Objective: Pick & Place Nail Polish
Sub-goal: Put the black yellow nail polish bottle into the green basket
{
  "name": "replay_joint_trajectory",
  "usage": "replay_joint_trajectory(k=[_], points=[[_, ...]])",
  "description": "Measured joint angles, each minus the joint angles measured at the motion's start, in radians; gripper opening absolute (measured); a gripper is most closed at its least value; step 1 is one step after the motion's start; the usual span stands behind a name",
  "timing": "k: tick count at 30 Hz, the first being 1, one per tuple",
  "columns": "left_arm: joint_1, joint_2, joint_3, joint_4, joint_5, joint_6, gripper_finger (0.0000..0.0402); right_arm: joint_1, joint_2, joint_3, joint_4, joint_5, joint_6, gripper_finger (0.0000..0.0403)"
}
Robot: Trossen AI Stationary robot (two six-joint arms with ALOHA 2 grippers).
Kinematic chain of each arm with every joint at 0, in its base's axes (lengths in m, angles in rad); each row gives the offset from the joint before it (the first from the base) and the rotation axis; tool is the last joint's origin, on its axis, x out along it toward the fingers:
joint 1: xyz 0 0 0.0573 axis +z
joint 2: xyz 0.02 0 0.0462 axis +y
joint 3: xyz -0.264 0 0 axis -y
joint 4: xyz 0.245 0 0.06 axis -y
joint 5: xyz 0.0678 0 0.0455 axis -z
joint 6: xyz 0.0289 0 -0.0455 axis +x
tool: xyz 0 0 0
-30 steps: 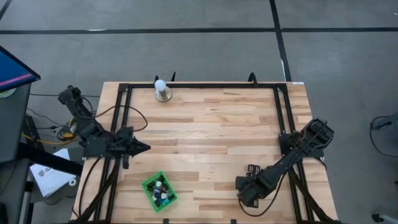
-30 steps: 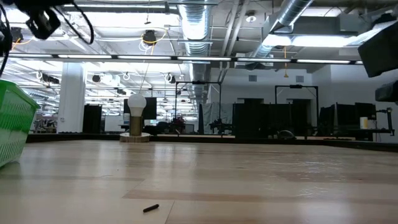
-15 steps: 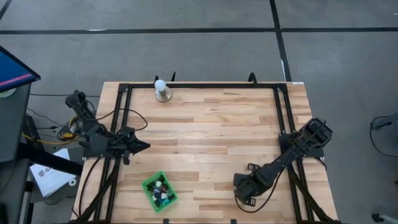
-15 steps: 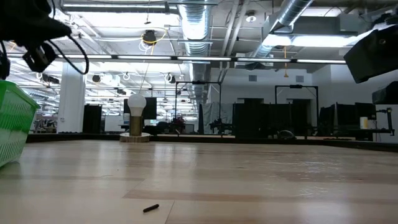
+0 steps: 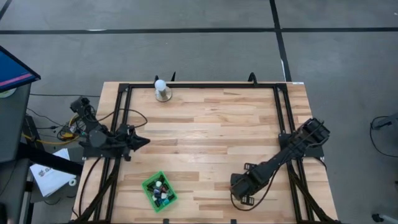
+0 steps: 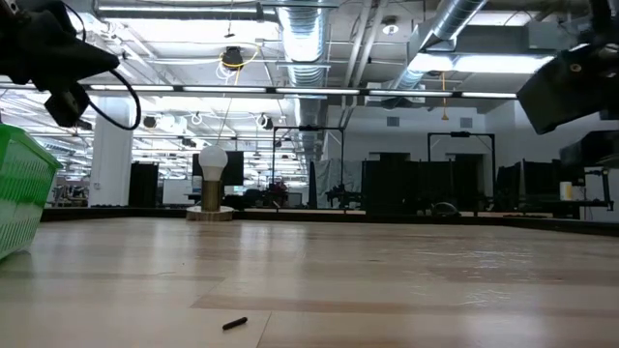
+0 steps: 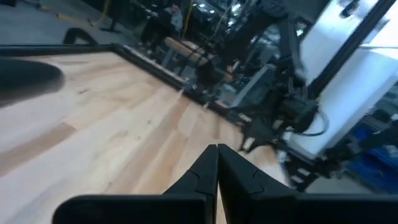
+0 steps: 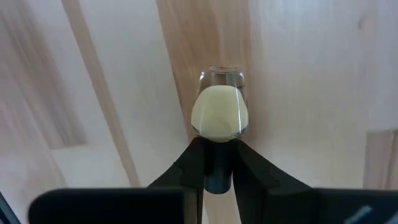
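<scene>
Right wrist view: right pincer (image 8: 217, 163) grips cream nail polish (image 8: 219, 113); label unreadable.

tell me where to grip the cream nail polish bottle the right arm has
By the dark cap, as the right tool does now: its fingers pinch that narrow cap from both sides, the cream bottle pointing away. The rounded glass body is wider and probably slipperier.

One camera looks straight down on the whole tabletop (image 5: 205, 130); another sits level with it. Both share the ball-topped stand (image 5: 161, 90). Each wrist camera looks closely past its own fingers.
</scene>
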Motion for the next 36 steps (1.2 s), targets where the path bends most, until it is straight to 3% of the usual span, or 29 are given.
replay_joint_trajectory(k=[13,20,29,36], points=[[0.004,0.091,-0.008,0.040,-0.040,0.000,0.0003,-0.049,0.005,0.057,0.052,0.079,-0.023,0.0044],[0.004,0.139,-0.008,0.090,-0.030,-0.064,0.0005,-0.104,0.010,0.180,0.090,0.112,-0.140,0.0044],[0.004,0.134,-0.008,0.093,0.129,0.009,0.0006,-0.227,0.018,0.323,0.286,0.138,-0.345,0.0044],[0.004,0.116,-0.007,0.187,0.279,0.128,0.0003,-0.266,0.178,0.575,0.277,0.092,-0.533,0.0044]])
